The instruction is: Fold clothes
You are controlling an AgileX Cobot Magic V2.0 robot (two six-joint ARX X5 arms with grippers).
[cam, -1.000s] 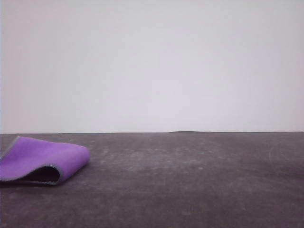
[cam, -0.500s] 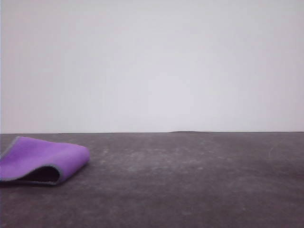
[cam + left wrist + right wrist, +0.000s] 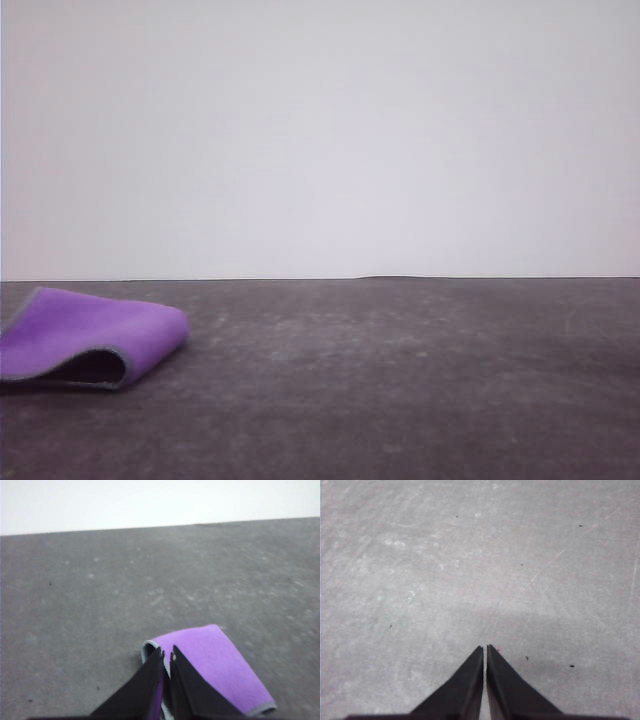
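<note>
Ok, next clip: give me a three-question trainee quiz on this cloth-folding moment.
1. True or false: the cloth lies doubled over, purple face outward.
2. On which side of the table does the cloth lie in the front view? A) left B) centre C) right
3. Fill in: the right end effector hangs over bare table with its fingers ____.

Key: 1 true. 2 A. 3 shut, with nothing between them. The left end effector is well above the table; it does not pinch the cloth.
</note>
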